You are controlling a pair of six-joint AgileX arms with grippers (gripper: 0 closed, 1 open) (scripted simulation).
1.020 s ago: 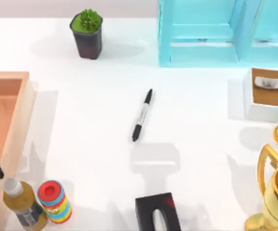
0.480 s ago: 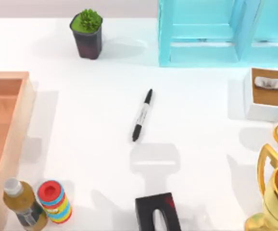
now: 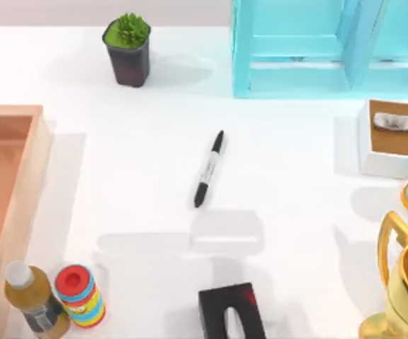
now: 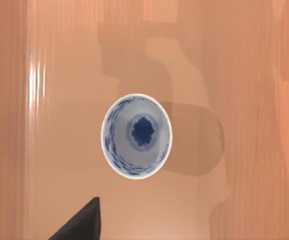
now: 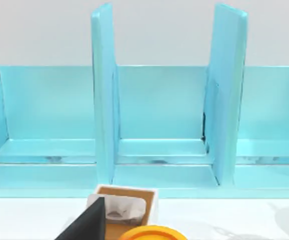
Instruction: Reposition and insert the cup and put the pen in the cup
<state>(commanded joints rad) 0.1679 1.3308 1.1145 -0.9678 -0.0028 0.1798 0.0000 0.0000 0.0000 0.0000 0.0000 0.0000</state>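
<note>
Inside the wooden tray, the cup is sitting upright and ungrasped beneath the left arm's wrist, its finger state unreadable, while the pen is lying untouched mid-table, both steps remaining.

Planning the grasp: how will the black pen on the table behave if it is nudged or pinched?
The pen lies flat on the bare white table, so its slim round barrel probably rolls when nudged sideways. It looks rigid and light. The smooth barrel may slip in a loose pinch.
</note>
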